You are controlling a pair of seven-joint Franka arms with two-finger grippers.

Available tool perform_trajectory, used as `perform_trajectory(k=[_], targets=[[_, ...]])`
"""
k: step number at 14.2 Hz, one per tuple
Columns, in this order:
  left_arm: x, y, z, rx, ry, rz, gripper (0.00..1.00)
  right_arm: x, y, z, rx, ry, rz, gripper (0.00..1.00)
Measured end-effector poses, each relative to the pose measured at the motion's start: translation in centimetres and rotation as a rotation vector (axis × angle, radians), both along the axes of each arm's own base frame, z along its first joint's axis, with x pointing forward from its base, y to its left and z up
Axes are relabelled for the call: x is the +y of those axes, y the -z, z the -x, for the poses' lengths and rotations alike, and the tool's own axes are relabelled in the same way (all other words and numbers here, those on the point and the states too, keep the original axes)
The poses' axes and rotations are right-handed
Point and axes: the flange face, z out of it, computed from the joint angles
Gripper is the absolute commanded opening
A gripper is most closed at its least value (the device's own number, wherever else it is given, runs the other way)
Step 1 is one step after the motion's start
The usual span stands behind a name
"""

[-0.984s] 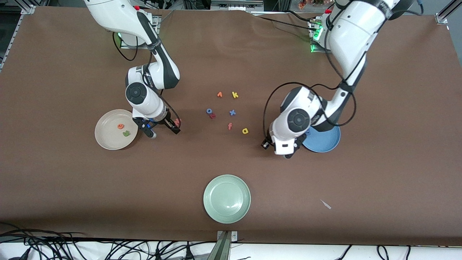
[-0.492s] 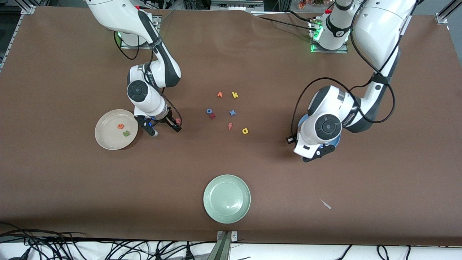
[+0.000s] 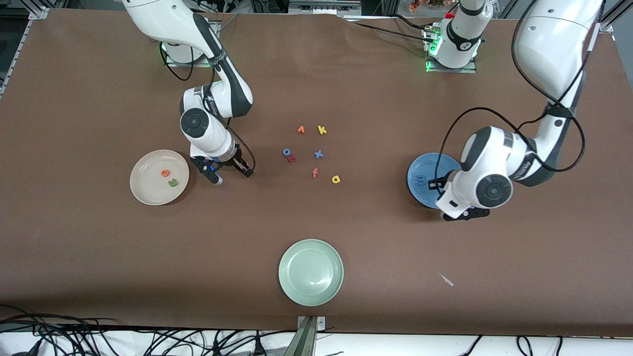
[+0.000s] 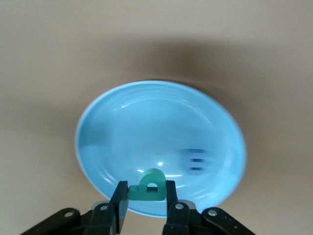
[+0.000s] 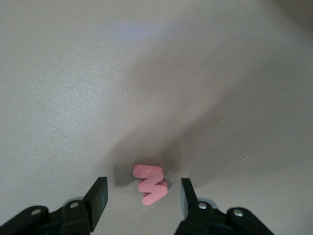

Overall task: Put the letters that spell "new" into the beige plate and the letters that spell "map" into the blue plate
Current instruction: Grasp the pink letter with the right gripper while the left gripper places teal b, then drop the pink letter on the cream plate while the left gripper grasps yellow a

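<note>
My left gripper (image 3: 465, 216) (image 4: 145, 188) is shut on the teal p (image 4: 152, 186) and hangs over the rim of the blue plate (image 3: 418, 165) (image 4: 127, 127) on the side nearer the front camera. The blue m (image 3: 421, 179) (image 4: 195, 161) lies in that plate. My right gripper (image 3: 233, 176) (image 5: 143, 185) is low over the table beside the beige plate (image 3: 148, 188), open, with the pink w (image 5: 150, 184) lying flat between its jaws, untouched. The orange e (image 3: 164, 173) and green n (image 3: 172, 183) lie in the beige plate. The yellow a (image 3: 336, 179) rests mid-table.
Loose letters lie mid-table: pink f (image 3: 315, 172), blue x (image 3: 319, 154), blue o (image 3: 286, 152), red r (image 3: 291, 158), yellow k (image 3: 322, 130) and an orange letter (image 3: 300, 129). A pale green plate (image 3: 310, 272) sits near the front edge, with a white scrap (image 3: 446, 280) toward the left arm's end.
The left arm has swung toward its own end of the table, crossing over the blue plate with the teal p. The right gripper shifted slightly toward the loose letters, and its jaws narrowed around the w.
</note>
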Motion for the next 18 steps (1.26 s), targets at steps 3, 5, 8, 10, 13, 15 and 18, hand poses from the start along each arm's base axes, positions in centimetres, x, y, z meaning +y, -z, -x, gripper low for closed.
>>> perform_trajectory(k=[3,5,8,10,13,15,18], targets=[[1.6,1.2,0.2,0.018,0.009,0.015,0.91,0.1,0.4,0.1,0.004,-0.002,0.004,0.48],[1.1,1.5,0.2,0.015,0.015,0.022,1.00,0.0,0.9,0.2,0.008,-0.002,0.009,0.45],[0.5,1.3,0.1,0.008,0.022,0.028,1.00,0.0,1.0,0.2,0.006,-0.002,0.009,0.15],[-1.2,0.8,0.1,-0.004,0.027,0.030,1.00,0.0,0.8,0.2,0.004,-0.002,0.007,0.00],[-6.8,0.3,1.2,-0.015,0.011,0.025,1.00,0.2,0.6,0.0,-0.001,-0.007,0.004,0.00],[-11.5,0.2,2.2,-0.038,-0.064,0.042,1.00,0.6,-0.2,-0.5,0.031,-0.037,0.003,0.00],[-17.7,1.7,3.0,-0.109,-0.176,0.053,1.00,-2.3,-4.2,-3.3,0.125,-0.156,0.008,0.00]])
